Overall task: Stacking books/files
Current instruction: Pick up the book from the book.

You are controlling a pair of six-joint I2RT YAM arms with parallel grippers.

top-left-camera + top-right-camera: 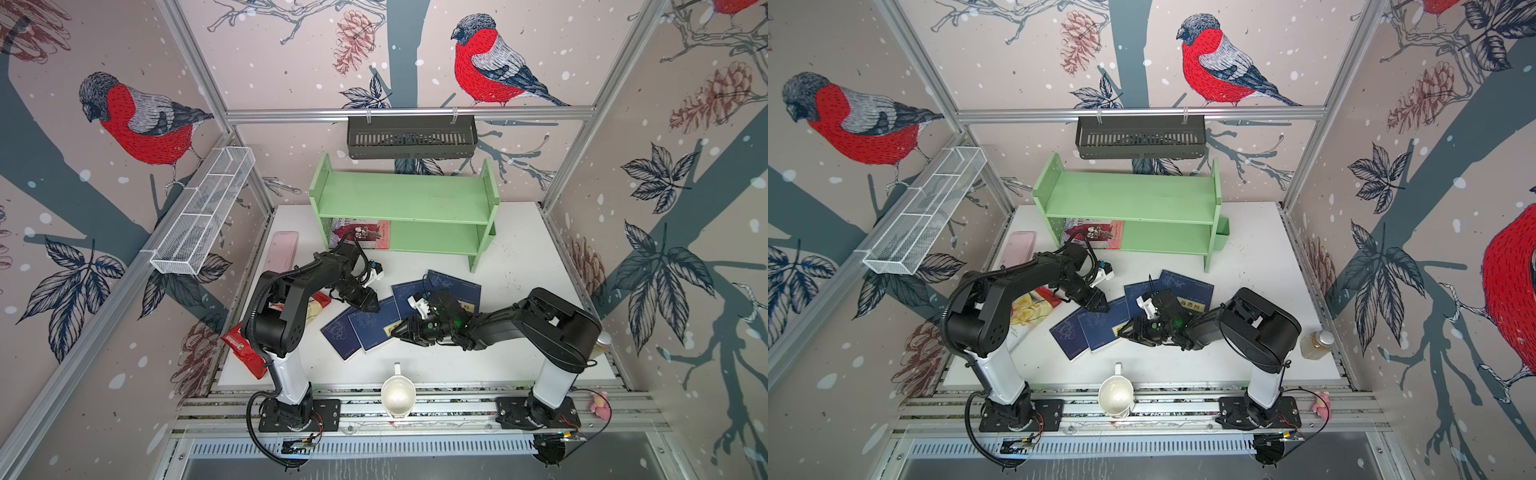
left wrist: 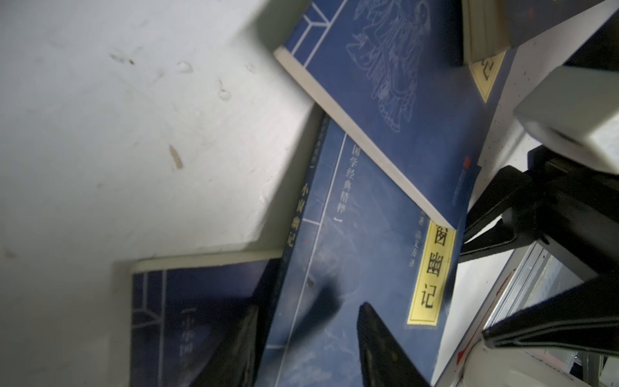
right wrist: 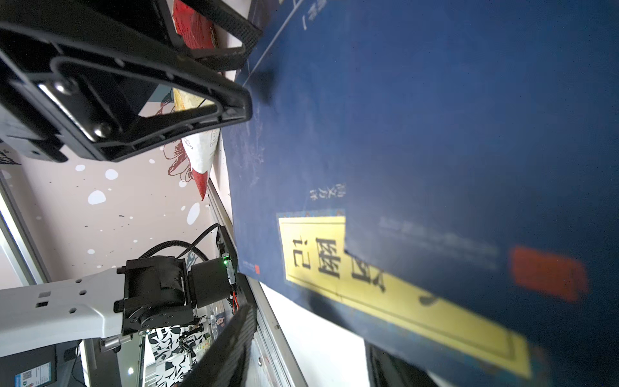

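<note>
Several navy-blue books lie overlapping mid-table in both top views: one (image 1: 338,336), a second (image 1: 374,328) with a yellow label, a third (image 1: 405,295) and a fourth (image 1: 455,286). A pink-and-red book (image 1: 361,232) lies on the green shelf's lower board. My left gripper (image 1: 372,306) hangs over the second book's far edge. In the left wrist view it (image 2: 308,335) is open, its tips straddling that book's spine. My right gripper (image 1: 395,330) sits at the label corner. In the right wrist view it (image 3: 311,331) is open, with one finger partly under the book's edge.
The green shelf (image 1: 403,199) stands at the back, with a black basket (image 1: 411,137) above it and a wire basket (image 1: 203,212) on the left wall. A pink case (image 1: 282,251), a red crisp bag (image 1: 245,353), a white jug (image 1: 398,395) and a jar (image 1: 1316,343) ring the books.
</note>
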